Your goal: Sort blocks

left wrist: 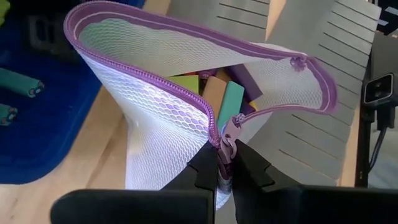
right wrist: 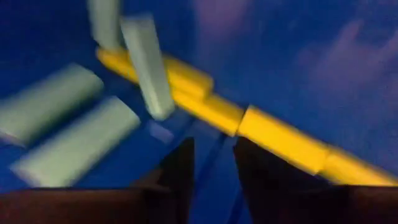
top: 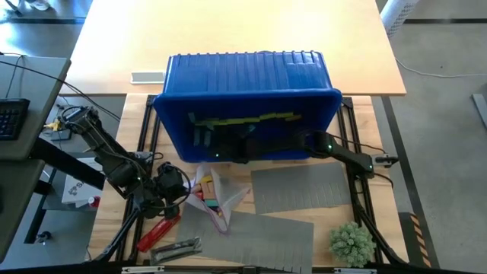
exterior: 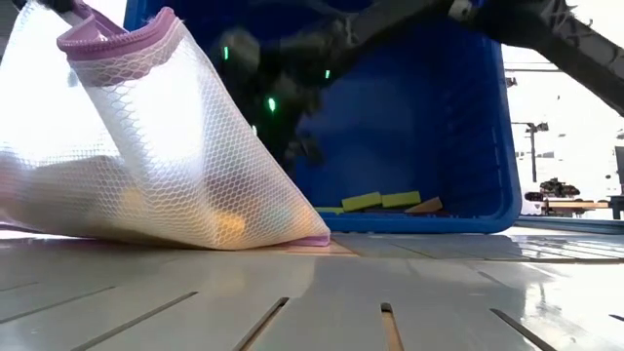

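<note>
Left claw (left wrist: pixel 225 163) is pinched tight on the zipper pull (left wrist: pixel 230 134) of the mesh bag (left wrist: pixel 158 124), lower middle of the high view. Right claw (right wrist: pixel 210 163), narrowly parted and empty, is inside the blue bin (top: pixel 228 72) over the blocks (right wrist: pixel 205 102).

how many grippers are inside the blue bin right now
1. The right gripper reaches into the blue bin, above the blocks on its floor. The left gripper is outside, shut on the mesh bag's zipper pull.
</note>
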